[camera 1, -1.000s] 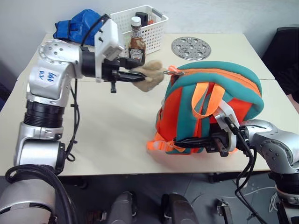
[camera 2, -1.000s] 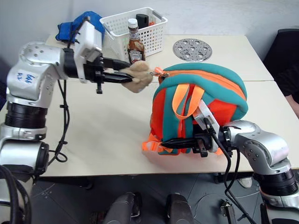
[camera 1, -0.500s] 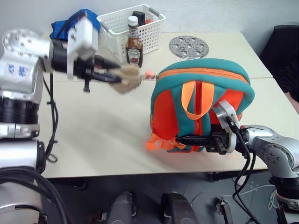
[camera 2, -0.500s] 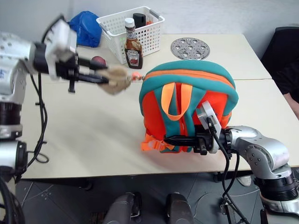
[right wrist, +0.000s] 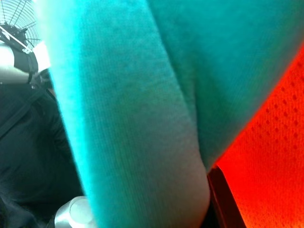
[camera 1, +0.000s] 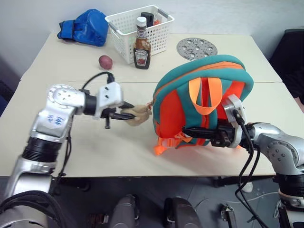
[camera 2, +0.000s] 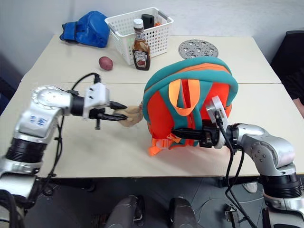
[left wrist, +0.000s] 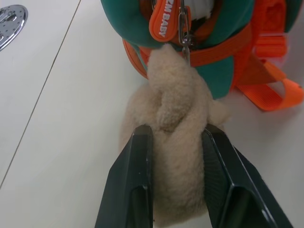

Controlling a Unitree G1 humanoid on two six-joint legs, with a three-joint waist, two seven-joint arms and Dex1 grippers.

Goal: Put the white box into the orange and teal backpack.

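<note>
The orange and teal backpack (camera 1: pixel 209 95) stands upright on the table, straps facing me. A tan plush toy (camera 1: pixel 138 114) hangs from its zip pull by a small chain. My left gripper (camera 1: pixel 129 113) is shut on that toy, over the table left of the backpack; in the left wrist view both black fingers (left wrist: pixel 137 166) squeeze the plush. My right gripper (camera 2: pixel 178 134) points left along the backpack's lower front and is shut on a teal strap (right wrist: pixel 142 118). The white box is hidden; a sliver of white (left wrist: pixel 205 6) shows inside the zip gap, and I cannot tell what it is.
At the back stand a white lattice basket (camera 1: pixel 156 26) with bottles in it, a ketchup bottle (camera 1: pixel 141 45), a blue fabric bundle (camera 1: pixel 88 27), a small red potato (camera 1: pixel 105 61) and a perforated metal disc (camera 1: pixel 196 48). A table seam (camera 1: pixel 71 81) runs behind the backpack.
My left gripper has come down some way, still shut on the plush toy. The backpack now leans slightly left. The right gripper has kept its hold.
</note>
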